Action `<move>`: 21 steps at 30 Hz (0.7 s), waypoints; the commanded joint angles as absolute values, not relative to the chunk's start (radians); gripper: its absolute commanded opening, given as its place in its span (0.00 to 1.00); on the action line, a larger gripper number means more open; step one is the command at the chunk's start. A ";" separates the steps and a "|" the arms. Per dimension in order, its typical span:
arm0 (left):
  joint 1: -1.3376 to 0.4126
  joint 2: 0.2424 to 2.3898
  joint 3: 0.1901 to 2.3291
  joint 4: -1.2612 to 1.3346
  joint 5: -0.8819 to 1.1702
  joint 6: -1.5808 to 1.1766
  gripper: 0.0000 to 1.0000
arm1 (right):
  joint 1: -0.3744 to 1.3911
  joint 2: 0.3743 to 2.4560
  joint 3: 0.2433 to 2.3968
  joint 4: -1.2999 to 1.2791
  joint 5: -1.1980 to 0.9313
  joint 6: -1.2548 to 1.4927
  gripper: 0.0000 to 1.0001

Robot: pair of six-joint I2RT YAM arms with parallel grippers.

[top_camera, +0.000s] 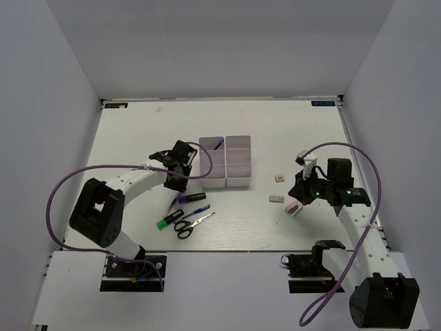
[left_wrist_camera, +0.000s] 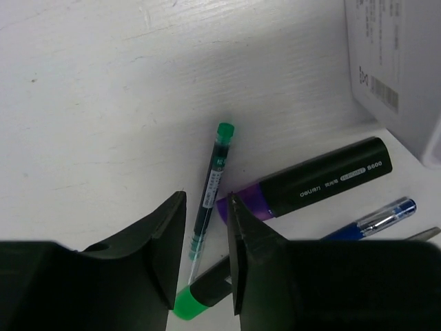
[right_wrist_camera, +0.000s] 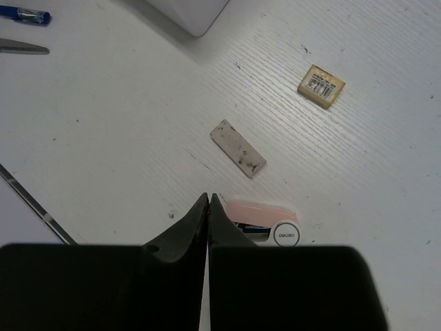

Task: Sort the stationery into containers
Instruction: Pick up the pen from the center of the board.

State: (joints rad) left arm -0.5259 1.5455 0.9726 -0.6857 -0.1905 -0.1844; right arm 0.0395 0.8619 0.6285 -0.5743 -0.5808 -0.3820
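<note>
The containers (top_camera: 226,162) are a white block of bins at mid-table; one far bin holds a blue pen (top_camera: 217,145). My left gripper (left_wrist_camera: 207,207) is open just left of the bins, its jaws on either side of a thin green pen (left_wrist_camera: 212,181) lying on the table. Beside the pen lie a purple marker (left_wrist_camera: 317,183), a green marker (left_wrist_camera: 200,293) and another blue pen (left_wrist_camera: 375,217). Black-handled scissors (top_camera: 189,224) lie nearer the front. My right gripper (right_wrist_camera: 208,200) is shut, tips together and empty, with a pink-white piece (right_wrist_camera: 265,210) on the table below it.
A flat grey eraser (right_wrist_camera: 238,148) and a beige eraser (right_wrist_camera: 321,87) lie on the table beyond the right gripper. A corner of the bins (right_wrist_camera: 193,14) shows at the top of the right wrist view. White walls enclose the table (top_camera: 138,138) on three sides.
</note>
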 commanded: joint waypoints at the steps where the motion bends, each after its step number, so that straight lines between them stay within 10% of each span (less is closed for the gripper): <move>1: -0.522 1.566 0.951 -0.640 -0.164 -0.207 0.42 | 0.038 0.848 0.650 -0.554 -0.572 -0.370 0.01; 13: -0.511 1.626 0.899 -0.574 -0.161 -0.227 0.42 | 0.037 0.830 0.650 -0.557 -0.571 -0.373 0.03; 21: -0.499 1.625 0.851 -0.549 -0.195 -0.256 0.01 | 0.034 0.818 0.649 -0.558 -0.571 -0.373 0.03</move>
